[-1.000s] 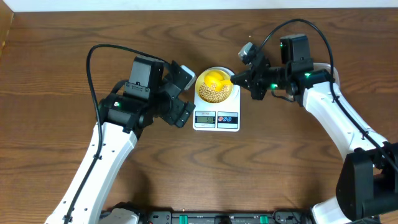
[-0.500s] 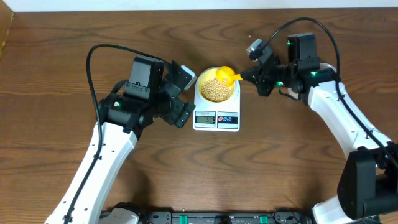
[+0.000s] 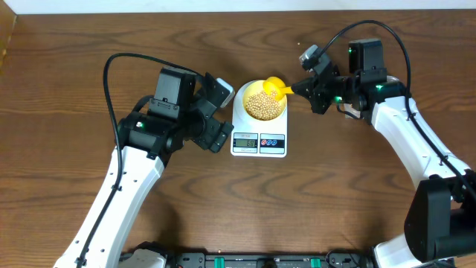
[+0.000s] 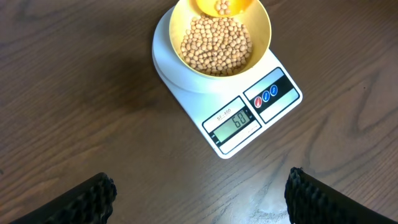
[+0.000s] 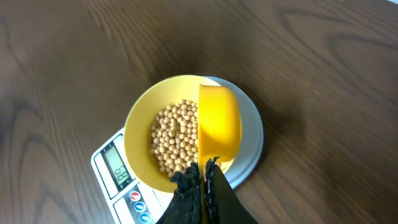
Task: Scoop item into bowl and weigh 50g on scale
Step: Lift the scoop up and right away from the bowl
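Round beans — glossy, perhaps plastic bowl

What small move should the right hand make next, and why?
Probably lift the scoop clear of the bowl and carry it aside. The display on the scale seems to read above fifty, and the scoop, gripped by the right hand, holds a few beans.

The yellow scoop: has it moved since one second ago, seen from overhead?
Yes. The yellow scoop has shifted right and slightly up, from over the bowl's middle to its upper-right rim.
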